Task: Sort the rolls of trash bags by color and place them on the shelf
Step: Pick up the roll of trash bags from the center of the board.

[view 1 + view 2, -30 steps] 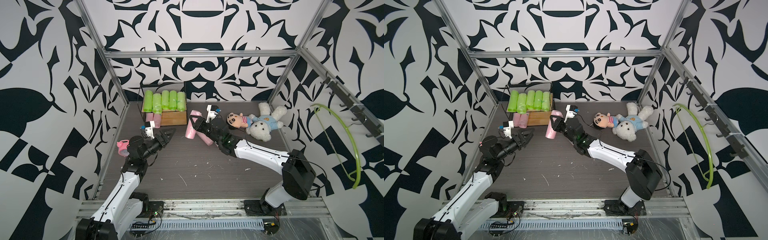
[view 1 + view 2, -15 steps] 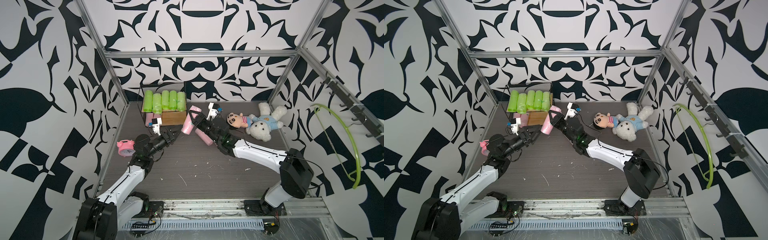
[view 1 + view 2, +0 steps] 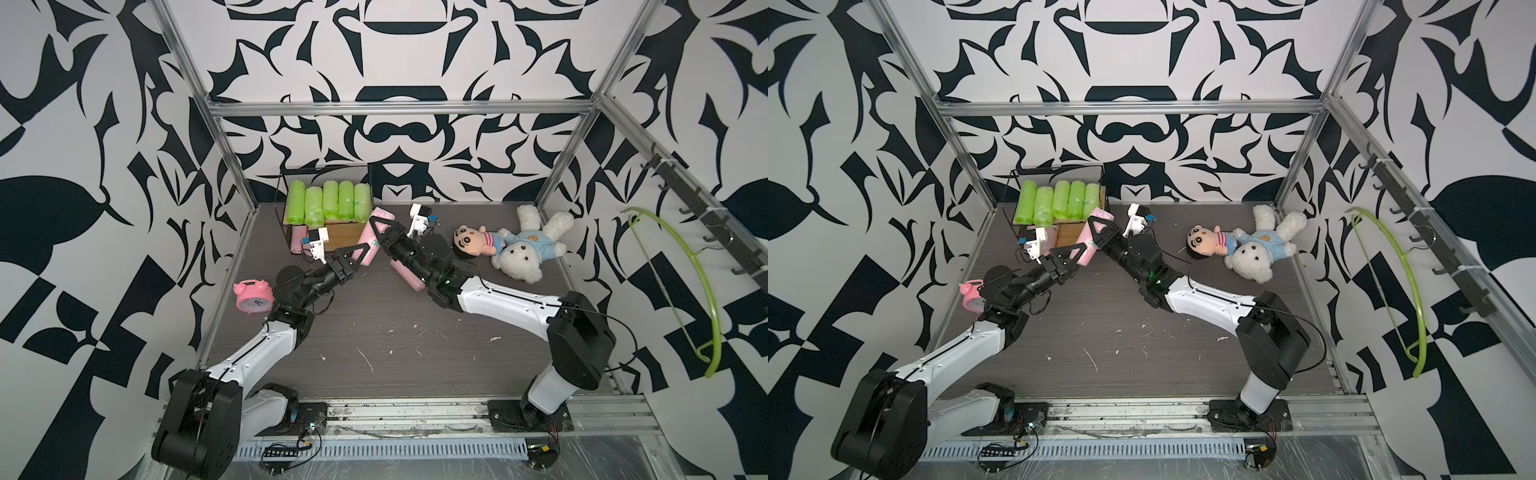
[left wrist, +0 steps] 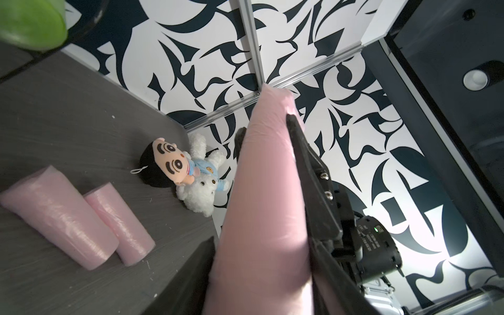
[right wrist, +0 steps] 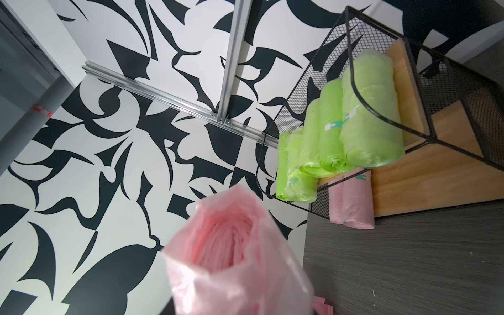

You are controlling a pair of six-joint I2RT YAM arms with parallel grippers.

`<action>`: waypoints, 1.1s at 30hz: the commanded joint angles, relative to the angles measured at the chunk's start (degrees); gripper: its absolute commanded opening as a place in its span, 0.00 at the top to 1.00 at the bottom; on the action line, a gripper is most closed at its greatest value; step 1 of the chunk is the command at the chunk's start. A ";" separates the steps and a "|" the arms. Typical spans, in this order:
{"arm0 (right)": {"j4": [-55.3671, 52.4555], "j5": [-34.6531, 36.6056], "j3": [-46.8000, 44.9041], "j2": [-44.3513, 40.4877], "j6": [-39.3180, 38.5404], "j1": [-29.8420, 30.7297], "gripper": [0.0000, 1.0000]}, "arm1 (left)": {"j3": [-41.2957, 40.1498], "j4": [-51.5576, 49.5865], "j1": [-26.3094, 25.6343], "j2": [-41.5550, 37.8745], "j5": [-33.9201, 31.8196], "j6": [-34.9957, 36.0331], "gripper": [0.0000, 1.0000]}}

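Observation:
A pale pink roll (image 3: 384,215) hangs tilted above the table in front of the shelf (image 3: 345,232), with both grippers on it. My right gripper (image 3: 380,232) is shut on its upper part. My left gripper (image 3: 365,253) is shut on its lower part, and the roll (image 4: 261,191) fills the gap between its fingers (image 4: 191,275). Several lime-green rolls (image 3: 330,201) lie side by side on the top board. Two pink rolls (image 5: 351,201) lie on the lower board. Two more pink rolls (image 4: 60,215) lie on the table by the right arm.
A pink alarm clock (image 3: 253,295) stands left of the left arm. A boy doll (image 3: 473,245) and a white teddy bear (image 3: 528,249) lie at the back right. A green hanger (image 3: 702,291) hangs on the right wall.
The left arm reached up and forward to the pink roll in the right gripper, and its jaws closed on it. The right arm carried the roll a little towards the shelf.

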 commanded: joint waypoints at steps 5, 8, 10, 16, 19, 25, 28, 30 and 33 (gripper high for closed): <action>5.54 -0.47 3.15 -0.21 0.77 0.67 0.63 | 0.60 3.30 -0.09 -0.30 -0.26 0.89 0.62; 6.18 0.15 2.39 -0.19 -0.26 0.59 0.55 | 0.50 3.24 -0.09 -0.20 -0.28 1.05 0.69; 6.12 0.72 1.80 -0.21 -0.89 0.54 0.50 | 0.49 3.53 -0.09 -0.21 -0.27 0.94 0.76; 5.25 1.26 0.28 -0.53 -2.65 0.16 0.32 | 0.50 0.46 0.25 -1.71 -0.19 2.98 1.00; 3.57 2.10 -0.40 -1.55 -4.49 0.01 0.09 | 0.01 -1.18 0.99 -2.72 -0.11 3.69 1.00; -2.45 2.23 -0.20 -3.59 -7.08 -1.06 0.00 | -1.58 -5.42 3.27 -5.75 0.77 6.10 1.00; -5.43 2.32 -0.14 -5.12 -9.18 -2.18 0.00 | -2.28 -10.42 4.48 -7.50 1.22 9.19 1.00; -7.55 2.36 -0.25 -6.66 -11.60 -2.93 0.00 | -2.66 -14.11 5.45 -8.25 1.06 11.31 1.00; -11.00 3.32 -0.44 -9.21 -16.68 -3.53 0.00 | -3.27 -18.40 6.72 -8.63 0.79 14.97 1.00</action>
